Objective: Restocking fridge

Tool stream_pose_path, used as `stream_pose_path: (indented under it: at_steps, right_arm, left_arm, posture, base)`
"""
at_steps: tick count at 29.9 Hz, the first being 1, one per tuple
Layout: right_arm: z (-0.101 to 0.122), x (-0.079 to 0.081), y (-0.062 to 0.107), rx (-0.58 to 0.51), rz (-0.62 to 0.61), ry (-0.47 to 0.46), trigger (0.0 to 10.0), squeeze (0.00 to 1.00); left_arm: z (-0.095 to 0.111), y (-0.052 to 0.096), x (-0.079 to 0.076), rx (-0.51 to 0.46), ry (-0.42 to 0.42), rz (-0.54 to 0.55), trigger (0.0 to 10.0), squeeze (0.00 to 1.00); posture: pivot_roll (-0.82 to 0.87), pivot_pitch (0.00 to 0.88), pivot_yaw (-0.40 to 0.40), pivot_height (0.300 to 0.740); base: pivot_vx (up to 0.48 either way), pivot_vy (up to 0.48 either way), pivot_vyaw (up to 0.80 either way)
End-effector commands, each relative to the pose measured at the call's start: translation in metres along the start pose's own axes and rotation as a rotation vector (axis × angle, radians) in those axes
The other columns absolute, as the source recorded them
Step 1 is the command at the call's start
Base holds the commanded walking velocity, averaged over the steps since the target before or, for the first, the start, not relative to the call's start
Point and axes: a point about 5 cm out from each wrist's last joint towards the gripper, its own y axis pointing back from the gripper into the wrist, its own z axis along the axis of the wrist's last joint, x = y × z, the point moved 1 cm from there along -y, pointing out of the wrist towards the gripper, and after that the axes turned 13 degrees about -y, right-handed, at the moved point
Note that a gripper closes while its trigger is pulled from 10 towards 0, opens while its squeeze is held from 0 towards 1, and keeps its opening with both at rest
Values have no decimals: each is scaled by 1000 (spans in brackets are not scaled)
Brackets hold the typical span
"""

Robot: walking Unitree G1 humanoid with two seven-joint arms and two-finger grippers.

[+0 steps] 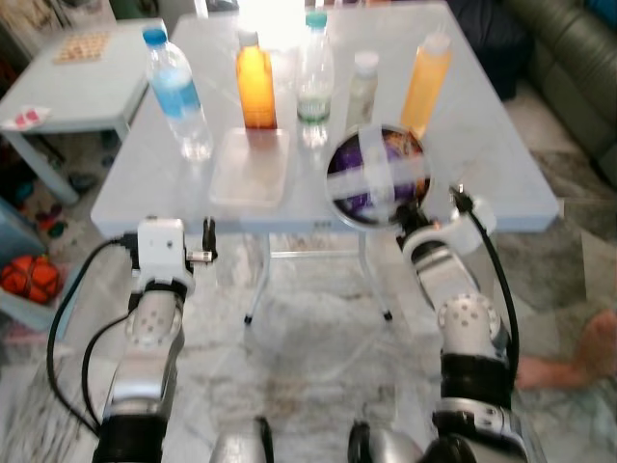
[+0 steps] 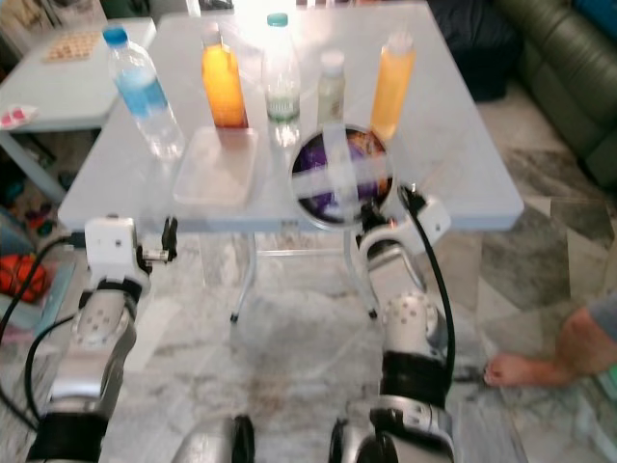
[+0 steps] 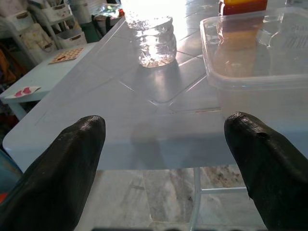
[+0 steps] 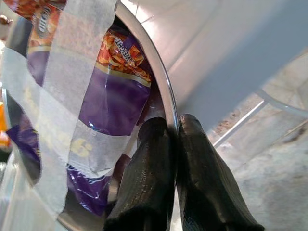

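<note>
We judge the restocking to be at an early stage: every item we can see stands on the grey table [image 1: 501, 183], no fridge is in sight, and one item is only now in hand.

The right gripper [image 4: 173, 132] is clamped on the rim of the steel bowl [image 1: 378, 177], one finger inside and one outside, at the table's near edge, at about 5 o'clock on the tabletop. The bowl holds purple snack packets [image 4: 108, 94] and is crossed over its mouth by strips of pale tape [image 4: 77, 62]. It appears tilted towards us; whether it is lifted or rests on the table we cannot tell.

The left gripper [image 3: 168, 159] is spread wide and holds nothing. It is level with the near table edge at about 7 o'clock, aimed left of the clear plastic container [image 1: 250, 166], which sits lidded just left of the bowl; its contents cannot be made out.

Behind these, from 10 o'clock to 2 o'clock, stand:
- a water bottle with a blue cap [image 1: 177, 92], clear liquid;
- an orange-filled bottle [image 1: 255, 82];
- a clear bottle with a green cap [image 1: 315, 72], mostly empty as far as we can tell;
- a small pale bottle [image 1: 362, 89];
- a second orange-filled bottle [image 1: 426, 82].

Outstanding: carry all seven items to the fridge.

A person's bare foot [image 1: 569, 362] rests on the floor at the robot's right.
</note>
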Motion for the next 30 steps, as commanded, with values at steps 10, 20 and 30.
stream_pose_path:
  at_steps: [10,20,30]
  right_arm:
    - [-16,-22,41,101,-13,122,0,0]
    - [-16,-30,42,159,0,199,0,0]
    - [-23,-28,38,167,22,240,10000,0]
  left_arm:
    - [-10,1,-1,42,4,21,10000,0]
    - [-12,0,-2,45,-2,14,10000,0]
    - [-16,4,-10,53,27,-31,10000,0]
  posture:
    - [-8,6,63,740]
    - [-10,5,57,740]
    - [15,8,58,740]
  base:
    - [-396,0,0]
    - [-398,0,0]
    - [-138,0,0]
